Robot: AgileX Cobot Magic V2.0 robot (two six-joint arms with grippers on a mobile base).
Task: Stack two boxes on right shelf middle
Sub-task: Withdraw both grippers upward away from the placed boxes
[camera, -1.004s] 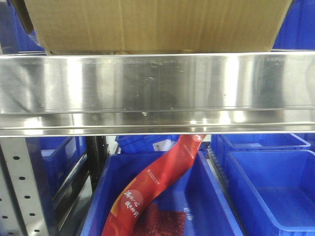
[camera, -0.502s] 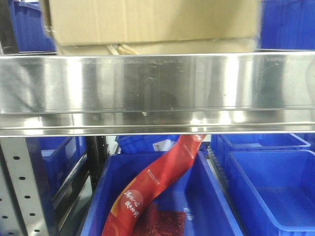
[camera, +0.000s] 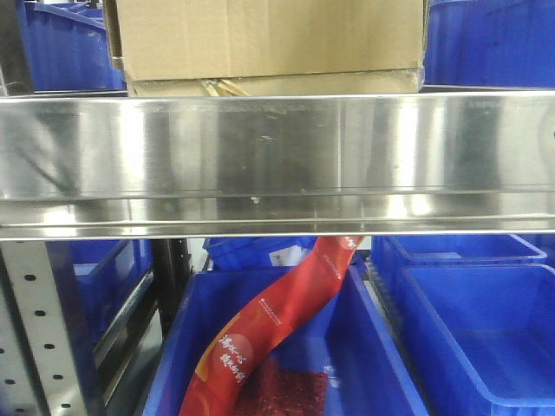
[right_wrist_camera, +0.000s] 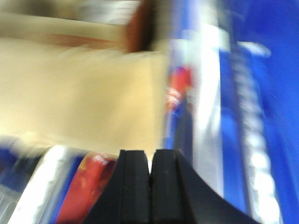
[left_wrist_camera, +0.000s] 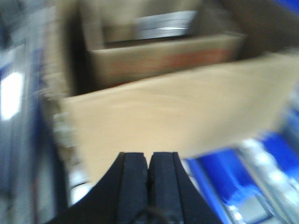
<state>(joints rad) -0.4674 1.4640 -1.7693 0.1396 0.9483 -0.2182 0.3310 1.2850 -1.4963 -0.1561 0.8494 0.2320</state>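
In the front view a brown cardboard box (camera: 269, 39) stands above the steel shelf (camera: 277, 147), on top of a second, flatter box (camera: 286, 86) of which only a thin strip with a yellowish tape scrap shows. No gripper shows in the front view. In the blurred left wrist view my left gripper (left_wrist_camera: 149, 156) is shut and empty, just short of a tan box face (left_wrist_camera: 177, 116); another box (left_wrist_camera: 163, 63) lies beyond it. In the blurred right wrist view my right gripper (right_wrist_camera: 150, 154) is shut and empty, beside a tan box face (right_wrist_camera: 79, 93).
Blue plastic bins (camera: 61, 52) flank the boxes on the shelf. Below the shelf lip, a blue bin (camera: 364, 364) holds a long red bag (camera: 277, 321), and another blue bin (camera: 486, 329) stands to its right. A perforated upright (camera: 39, 338) stands at lower left.
The upper box looks narrower in the front view than a second ago, having moved back onto the shelf. The lower box's strip and tape scrap now show beneath it.
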